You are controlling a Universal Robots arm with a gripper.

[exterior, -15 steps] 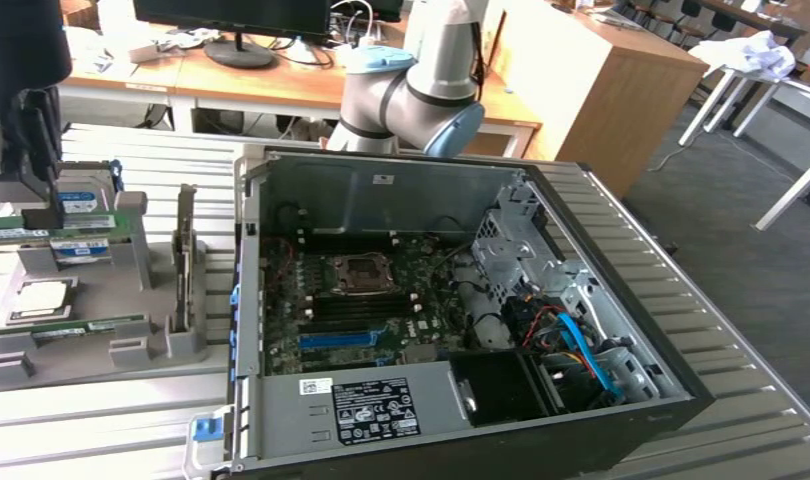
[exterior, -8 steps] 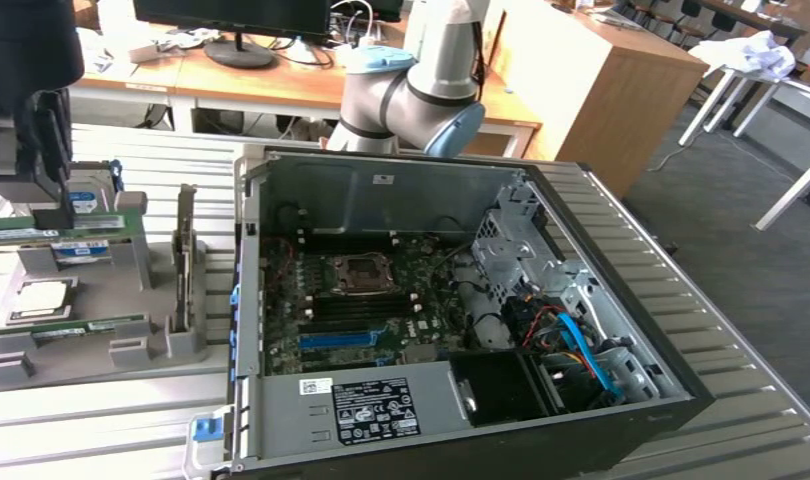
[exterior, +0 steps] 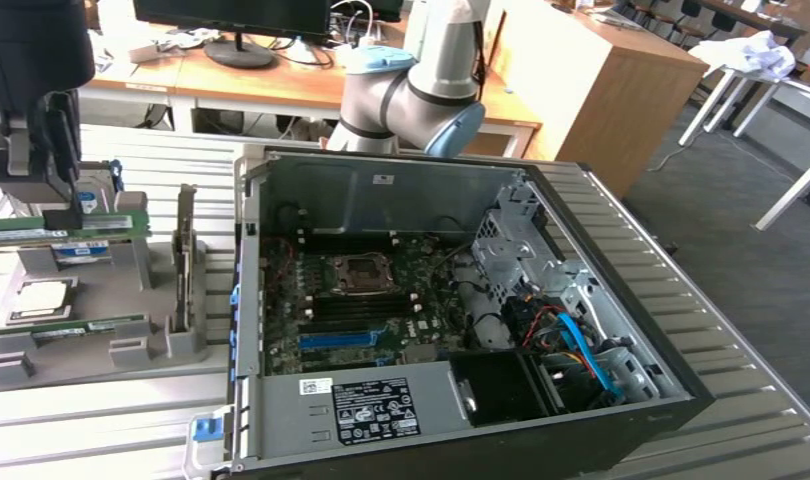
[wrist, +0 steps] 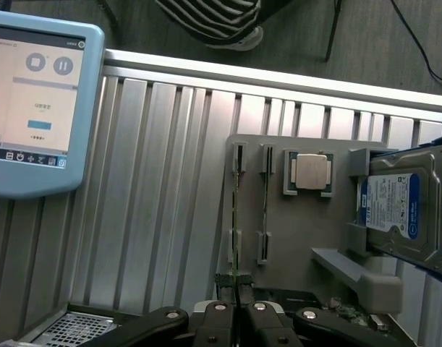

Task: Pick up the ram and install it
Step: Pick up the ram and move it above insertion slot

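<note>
Claw point(wrist: 237, 284), partly cut off, clamps the thin, edge-on ram point(wrist: 236, 206).

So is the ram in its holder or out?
Out. The ram is held in the air above the grey holder, and the tool is shut on it near its middle.

Grey arm point(exterior: 408, 95), blue caps point(exterior: 378, 58), black gripper point(wrist: 236, 283)

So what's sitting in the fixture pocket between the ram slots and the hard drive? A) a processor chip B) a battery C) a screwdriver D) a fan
A: a square silver processor chip lies in the grey fixture, ram sticks on one side, hard drive on the other.
</note>
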